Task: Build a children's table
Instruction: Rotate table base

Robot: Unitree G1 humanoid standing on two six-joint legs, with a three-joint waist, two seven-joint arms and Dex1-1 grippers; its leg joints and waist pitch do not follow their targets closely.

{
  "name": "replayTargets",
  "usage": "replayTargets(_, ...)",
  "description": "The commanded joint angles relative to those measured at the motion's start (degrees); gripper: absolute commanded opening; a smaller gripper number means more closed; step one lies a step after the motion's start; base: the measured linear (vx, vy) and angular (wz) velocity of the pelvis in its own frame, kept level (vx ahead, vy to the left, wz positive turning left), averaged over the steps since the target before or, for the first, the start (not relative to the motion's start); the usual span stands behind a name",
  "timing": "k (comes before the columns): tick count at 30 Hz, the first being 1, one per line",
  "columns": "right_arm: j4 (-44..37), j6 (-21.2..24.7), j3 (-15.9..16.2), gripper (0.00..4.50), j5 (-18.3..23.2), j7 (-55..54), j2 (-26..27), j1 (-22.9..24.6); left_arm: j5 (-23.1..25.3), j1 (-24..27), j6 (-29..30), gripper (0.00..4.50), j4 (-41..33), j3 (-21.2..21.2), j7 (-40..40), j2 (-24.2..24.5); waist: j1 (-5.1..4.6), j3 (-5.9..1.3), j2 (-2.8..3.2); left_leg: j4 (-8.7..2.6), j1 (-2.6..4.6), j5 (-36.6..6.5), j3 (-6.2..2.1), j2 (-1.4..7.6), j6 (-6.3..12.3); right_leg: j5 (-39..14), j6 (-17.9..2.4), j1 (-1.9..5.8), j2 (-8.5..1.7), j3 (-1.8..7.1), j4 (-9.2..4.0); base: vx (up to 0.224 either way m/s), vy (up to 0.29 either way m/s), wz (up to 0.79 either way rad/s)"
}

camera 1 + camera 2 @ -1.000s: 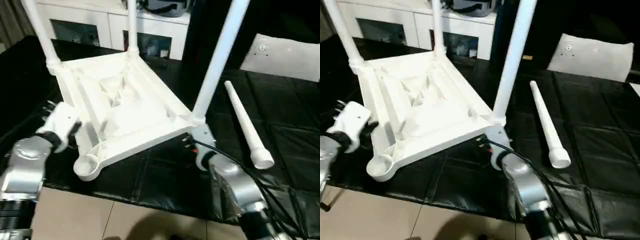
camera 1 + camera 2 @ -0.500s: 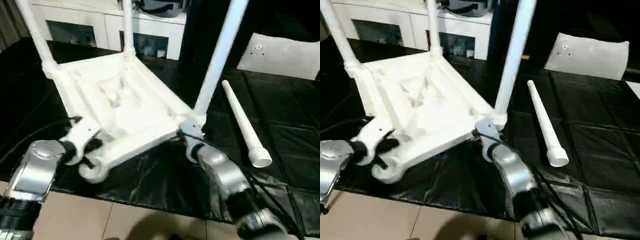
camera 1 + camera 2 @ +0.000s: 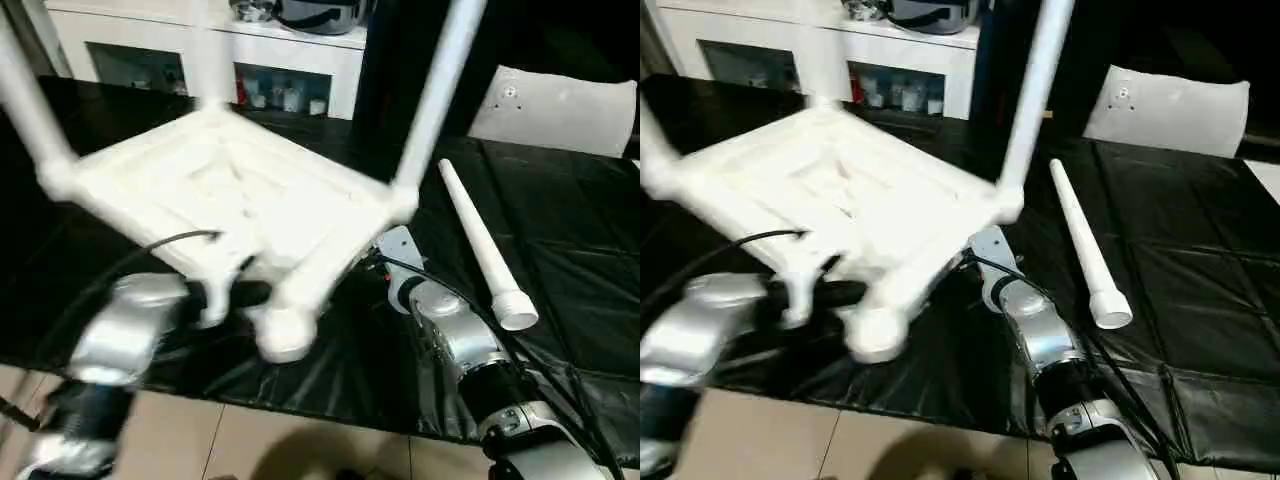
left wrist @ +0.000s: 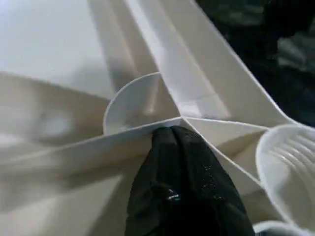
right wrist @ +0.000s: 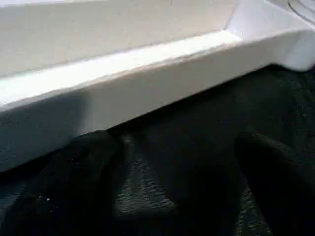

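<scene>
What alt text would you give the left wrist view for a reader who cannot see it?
The left gripper, its black fingers shut together, presses its tip against a thin rib on the ribbed underside of the white children's table. An open round corner socket sits close beside it, with dark worktop covering beyond the table's edge.

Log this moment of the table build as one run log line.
stage: three legs fitted, near corner socket empty | left gripper: shut on table rib | right gripper: open beside table edge | fourth leg: lying loose on black mat

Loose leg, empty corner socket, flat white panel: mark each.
Loose leg (image 3: pixel 480 240), left eye view, mid-shaft.
Empty corner socket (image 3: pixel 285 335), left eye view, outer wall.
Flat white panel (image 3: pixel 1170 110), right eye view, its face.
</scene>
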Motion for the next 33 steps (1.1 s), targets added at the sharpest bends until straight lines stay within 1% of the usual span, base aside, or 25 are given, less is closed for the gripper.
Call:
replayTargets(1,0.7,-0.4,0.9,4.50,0.4,0.4,1.0,-0.6,-3.8,-3.3,-2.5,0.09,-0.7,-1.4,-0.3,-3.1,-0.02,-3.80,1.19,-4.05,-0.50,-11.0,-0.24,1.63,1.82,-25.4,0.0,3.57,-4.46,4.20,-4.88,0.000,0.000,0.00)
replayTargets(4,0.8,-1.0,0.1,4.50,0.3,-0.5,0.8,-0.5,-3.5,-4.4,-3.6,0.09,1.5,-1.3,1.3,-4.9,0.04,-3.92,1.19,-4.07,-0.55,-10.2,-0.26,1.76,2.09,-23.6,-0.6,3.55,-4.36,4.25,-4.59,0.000,0.000,0.00)
replayTargets(6,-0.3,-2.3,-1.6,4.50,0.3,-3.0,0.5,-0.4,0.5,-6.8,-10.8,0.09,8.3,-0.4,9.0,-6.8,0.13,-4.07,1.25,-3.84,-0.38,-10.1,-0.08,1.42,2.37,-23.2,-0.5,3.46,-4.09,4.11,-4.86,0.000,0.000,0.00)
replayTargets(7,-1.2,-2.3,-2.0,4.50,0.3,-3.5,0.3,-0.2,0.9,-7.1,-12.5,0.09,9.2,0.1,10.2,-7.0,0.33,-4.30,1.34,-3.94,-0.88,-8.9,-0.28,1.59,2.31,-21.7,-0.9,4.01,-4.35,4.19,-4.18,0.000,0.000,0.00)
replayTargets(8,-3.5,-1.9,-3.0,4.50,0.6,-4.2,-0.3,0.5,1.2,-7.4,-15.2,0.09,10.2,1.0,11.9,-7.4,0.32,-4.14,1.27,-3.89,-0.89,-8.9,-0.17,1.59,2.82,-22.1,-0.1,3.77,-4.08,4.01,-4.70,0.000,0.000,0.00)
replayTargets(10,-7.6,-1.2,-4.5,4.50,1.1,-4.7,-1.0,2.1,-0.8,-5.5,-16.3,0.09,6.3,3.0,11.3,-8.3,0.40,-4.34,1.26,-3.91,-1.24,-7.9,-0.34,1.73,2.65,-20.9,-0.3,4.22,-4.46,4.14,-4.21,0.000,0.000,0.00)
replayTargets(11,-10.7,-0.9,-5.6,4.50,1.5,-4.9,-1.5,3.4,-2.3,-3.4,-16.3,0.09,2.4,4.3,11.2,-9.0,0.49,-4.34,1.24,-3.94,-1.15,-6.4,-0.31,2.24,2.78,-18.0,-1.3,4.00,-4.61,4.47,-3.61,0.000,0.000,0.00)
replayTargets(14,-16.7,-0.2,-7.2,4.50,2.7,-4.9,-1.8,6.0,-4.5,1.0,-15.1,0.09,-3.9,5.9,12.1,-10.2,0.51,-4.33,1.43,-3.90,-1.15,-4.9,-0.05,2.21,3.51,-15.5,-2.2,3.93,-4.39,4.66,-3.07,0.000,0.000,0.00)
replayTargets(16,-16.7,-0.2,-7.2,4.50,2.7,-4.9,-1.8,6.0,-4.5,1.0,-15.1,0.25,-3.9,5.9,12.1,-10.2,0.48,-4.29,1.43,-3.92,-1.12,-4.9,0.05,2.11,3.90,-15.9,-2.1,3.80,-4.18,4.57,-3.25,0.000,0.000,0.00)
replayTargets(17,-23.5,2.0,-8.7,4.50,5.2,-4.5,-1.2,8.9,-4.4,5.6,-12.3,0.25,-9.4,7.0,16.9,-11.5,0.29,-4.23,1.54,-3.91,-1.14,-5.8,0.15,2.15,3.84,-16.9,-1.9,4.05,-3.97,4.54,-3.31,0.000,0.000,0.00)
replayTargets(18,-23.5,2.0,-8.7,4.50,5.2,-4.5,-1.2,8.9,-4.4,5.6,-12.3,0.25,-9.4,7.0,16.9,-11.5,0.64,-4.17,1.54,-3.98,-1.26,-5.7,-0.01,2.34,3.90,-16.8,-1.5,4.13,-4.33,4.47,-3.50,0.000,0.000,0.00)
replayTargets(20,-30.8,3.3,-9.0,4.50,6.6,-4.0,-0.9,12.2,-0.9,9.5,-14.4,0.53,-13.3,8.0,24.2,-12.7,0.39,-4.03,1.26,-4.01,-1.09,-7.2,0.09,2.06,4.03,-19.2,-0.4,3.83,-3.81,4.22,-3.96,0.000,0.000,0.00)
replayTargets(21,-34.4,5.5,-9.1,4.50,6.9,-4.1,-0.6,14.3,1.9,11.0,-15.9,0.62,-14.7,8.5,27.8,-13.0,0.27,-3.83,0.73,-4.08,-1.26,-7.8,0.08,2.01,4.04,-20.2,1.0,3.84,-3.50,4.11,-4.40,0.000,0.000,0.00)
replayTargets(22,-36.6,7.1,-9.1,4.50,7.1,-4.3,-0.3,15.5,3.6,11.9,-17.1,0.64,-15.4,8.8,29.9,-13.2,0.35,-3.81,0.86,-4.09,-1.18,-8.2,0.11,1.89,3.99,-21.2,1.8,3.84,-3.60,3.99,-4.52,0.000,0.000,0.00)
replayTargets(23,-39.2,8.1,-10.0,4.50,8.1,-5.1,0.7,17.4,3.8,12.6,-16.3,0.64,-16.2,10.5,31.7,-13.9,-0.11,-4.06,1.36,-3.06,2.27,-10.4,2.49,1.84,1.63,-26.6,4.1,0.43,-1.31,5.76,-6.62,0.000,0.000,0.00)
replayTargets(24,-41.0,8.8,-10.6,4.50,8.9,-5.7,1.4,18.6,3.4,13.1,-15.4,0.71,-17.0,11.8,32.6,-14.4,0.50,-3.54,-0.13,-2.68,1.53,-13.8,3.64,-0.47,1.10,-31.8,5.9,0.80,-0.78,6.92,-6.09,-0.020,-0.006,-0.36)
replayTargets(25,-42.4,9.6,-11.2,4.50,9.7,-6.2,2.0,19.6,3.1,13.3,-15.0,0.84,-17.3,12.8,33.2,-14.7,1.32,-3.36,-0.31,-2.49,1.80,-15.7,4.18,-0.79,2.33,-36.5,6.9,0.41,-1.00,9.02,-6.19,-0.031,0.011,-0.62)
replayTargets(26,-44.2,10.5,-11.3,4.50,9.9,-6.7,2.3,21.3,3.2,13.4,-16.3,0.97,-17.3,13.5,33.9,-14.4,2.38,-3.52,-0.68,-1.79,2.17,-16.8,4.44,-1.15,4.20,-41.2,6.4,0.35,-2.03,11.87,-6.18,-0.027,0.008,-0.57)
replayTargets(27,-45.7,11.2,-11.3,4.50,10.0,-7.2,2.5,23.0,4.3,13.3,-17.9,0.97,-17.1,13.7,35.1,-13.9,2.90,-3.48,-1.04,-1.09,1.80,-16.3,4.23,-1.52,5.21,-43.4,5.5,0.95,-2.98,13.94,-6.42,-0.027,0.048,-0.54)
replayTargets(28,-45.9,11.2,-11.3,4.50,10.0,-7.2,2.5,23.2,4.5,13.3,-18.0,1.07,-17.1,13.7,35.2,-13.8,3.26,-3.30,-0.70,-0.75,1.35,-15.1,3.38,-1.63,5.68,-44.9,4.4,1.44,-3.21,15.51,-6.74,-0.016,0.031,-0.28)
replayTargets(29,-46.3,11.3,-11.4,4.50,10.1,-7.4,2.7,23.8,5.3,13.2,-18.2,1.07,-17.0,13.6,36.0,-13.6,2.98,-2.86,-0.81,-1.14,1.78,-13.9,3.49,-1.47,5.31,-46.5,5.5,-0.64,-0.11,14.85,-6.80,-0.043,0.065,-0.57)
replayTargets(30,-46.6,10.4,-11.5,4.50,9.5,-7.8,2.6,24.3,5.4,13.1,-17.8,1.27,-17.0,13.6,36.4,-13.8,1.74,-3.59,0.78,-2.53,4.16,-14.7,3.14,0.40,3.44,-39.1,6.6,-3.56,4.44,12.22,-5.92,-0.097,0.056,-0.46)
replayTargets(31,-47.3,10.0,-11.5,4.50,9.0,-8.1,2.4,24.8,4.8,13.3,-17.1,1.27,-17.5,13.7,37.0,-14.2,0.10,-3.92,2.24,-3.56,6.04,-14.8,2.40,4.68,3.76,-29.1,6.2,-5.68,6.33,8.96,-4.59,-0.134,0.076,-0.68)
replayTargets(32,-47.6,10.0,-11.6,4.50,9.3,-7.9,2.3,25.0,4.4,13.4,-16.4,1.37,-17.8,13.7,37.2,-14.6,0.17,-3.70,2.96,-5.57,5.58,-12.1,1.10,9.28,4.09,-24.0,4.5,-5.84,4.95,7.75,-2.45,-0.106,0.042,-0.40)
replayTargets(33,-48.6,10.7,-11.6,4.50,9.4,-7.6,1.8,25.2,4.1,14.1,-15.2,1.44,-18.8,13.1,37.8,-15.1,1.46,-3.56,3.54,-10.39,1.78,-6.5,-0.08,18.00,4.32,-12.9,3.6,-5.02,2.21,5.85,9.32,-0.060,0.010,-0.37)
